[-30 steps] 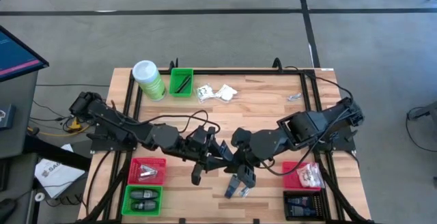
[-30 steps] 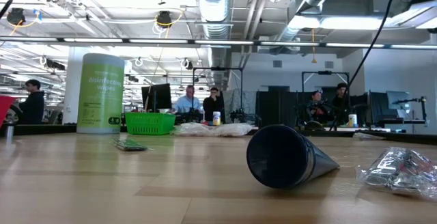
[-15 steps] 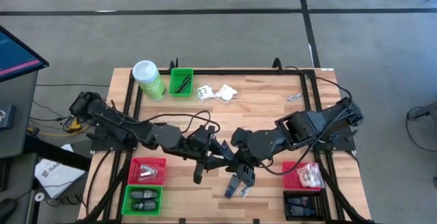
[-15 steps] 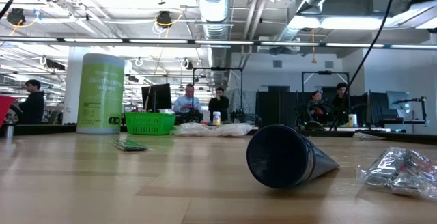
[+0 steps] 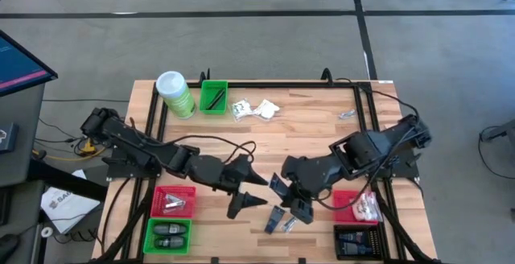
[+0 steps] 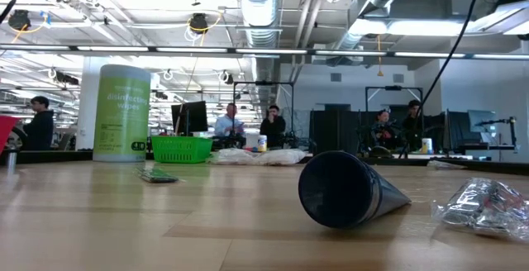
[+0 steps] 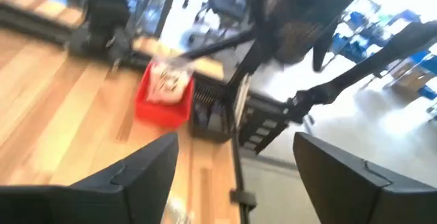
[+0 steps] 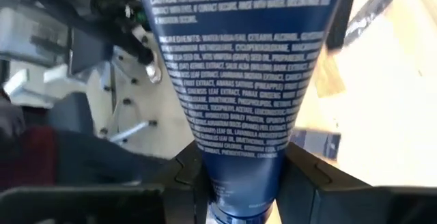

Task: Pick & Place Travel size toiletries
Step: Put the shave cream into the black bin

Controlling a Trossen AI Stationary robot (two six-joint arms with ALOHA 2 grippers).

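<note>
Table: your butcher-block wooden table (image 5: 314, 127) carries the bins and loose packets.
Canister: tall green cylinder with a white lid (image 5: 175, 93), beside the small green bin (image 5: 214, 96).
Tube: smooth dark blue plastic tube with white print (image 8: 239, 80), near the front-centre edge.
Right gripper (image 5: 286, 214): clamped on that tube.
Left gripper (image 5: 245, 191): fingers spread wide, holding nothing.

Item count, as visible:

- Bins: five. Two red (image 5: 173, 201) (image 5: 351, 208), two green (image 5: 213, 97) (image 5: 166, 237), one black (image 5: 356, 241).
- Green canister with white lid (image 5: 175, 93): one.
- White sachets (image 5: 255, 109) in a cluster near the upper green bin: exact number cannot be told.
- Dark blue tubes (image 8: 242, 80): more than one.
- Robot arms: two.
</note>
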